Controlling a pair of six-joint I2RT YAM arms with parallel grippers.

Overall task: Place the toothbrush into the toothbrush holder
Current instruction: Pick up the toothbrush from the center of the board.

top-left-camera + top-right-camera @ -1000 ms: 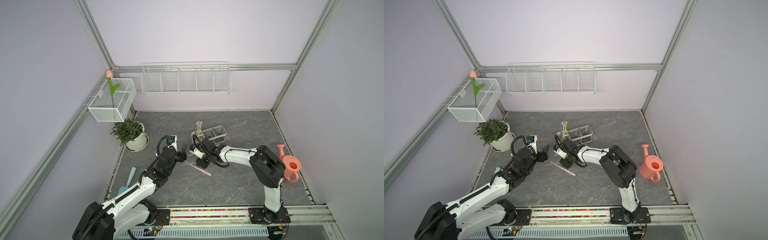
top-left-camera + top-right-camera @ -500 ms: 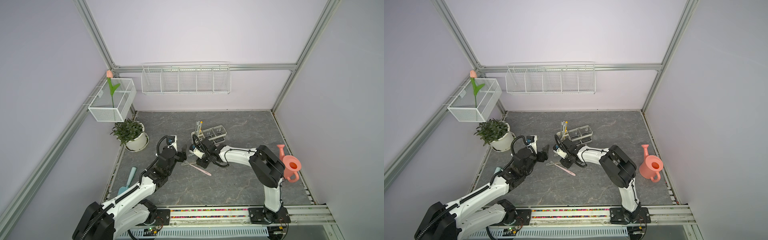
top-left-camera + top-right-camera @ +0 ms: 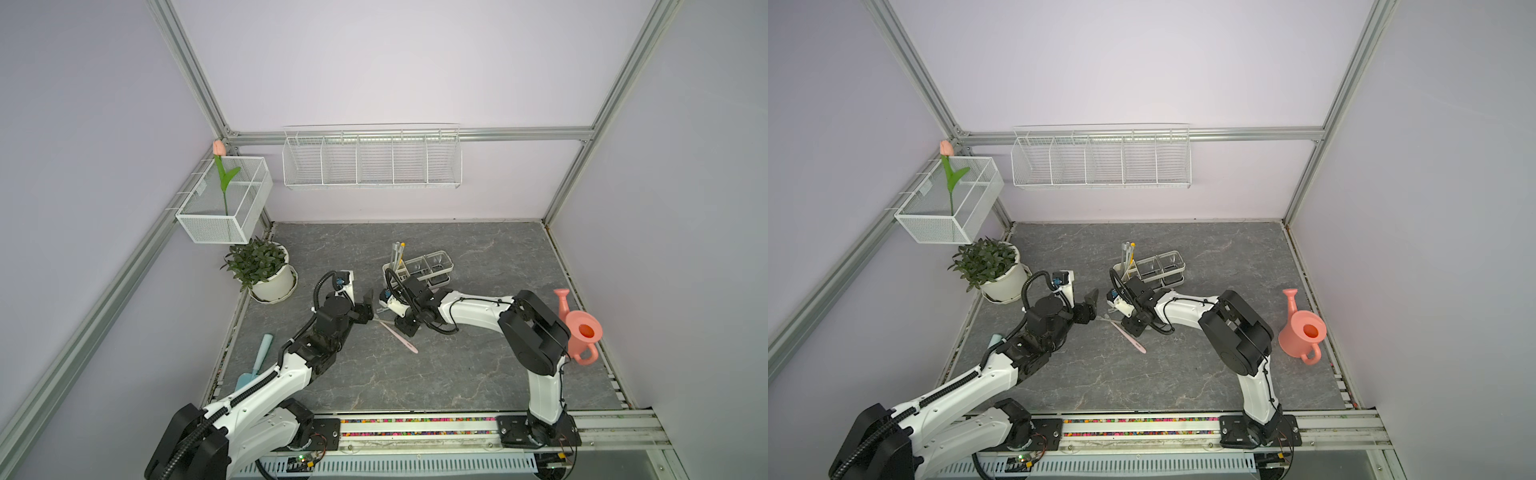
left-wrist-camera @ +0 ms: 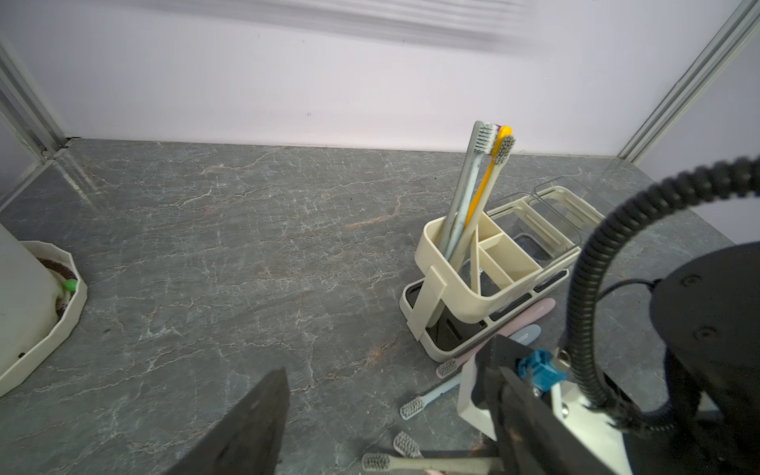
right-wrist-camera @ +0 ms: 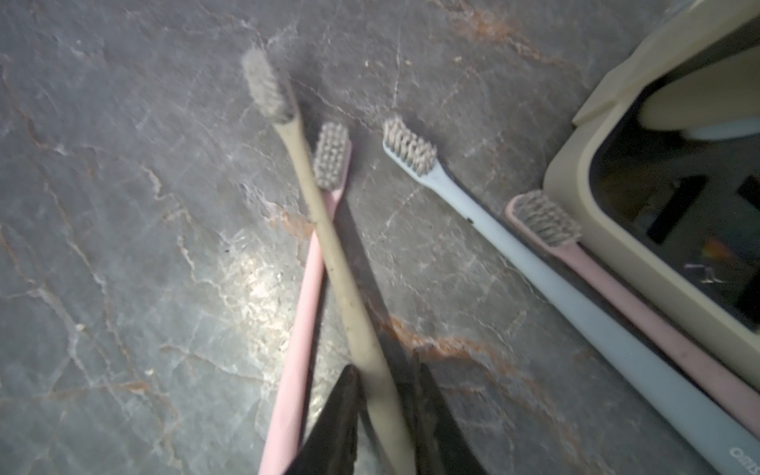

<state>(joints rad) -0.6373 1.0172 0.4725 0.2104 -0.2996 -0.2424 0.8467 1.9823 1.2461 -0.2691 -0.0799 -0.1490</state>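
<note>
Several toothbrushes lie on the grey floor beside the cream toothbrush holder (image 3: 419, 266) (image 3: 1152, 266) (image 4: 464, 288) (image 5: 584, 230). My right gripper (image 5: 386, 395) (image 3: 405, 326) (image 3: 1131, 326) is down at the floor, closing on the handle of a beige toothbrush (image 5: 337, 263) (image 4: 432, 464). That handle crosses over a pink toothbrush (image 5: 304, 312) (image 3: 399, 338). A light blue toothbrush (image 5: 534, 267) and a second pink one (image 5: 637, 312) lie along the holder's base. Three toothbrushes (image 4: 473, 185) stand in the holder's end compartment. My left gripper (image 4: 390, 370) (image 3: 368, 305) hovers open just left of them, holding nothing.
A potted plant (image 3: 262, 270) stands at the left wall, with a teal trowel (image 3: 257, 361) nearer the front. A pink watering can (image 3: 579, 332) sits at the right edge. White wire baskets (image 3: 372, 160) (image 3: 226, 203) hang on the walls above the floor.
The right gripper's jaws have narrowed around the beige toothbrush handle. Both arms have stayed nearly in place, and the left gripper is unchanged.
</note>
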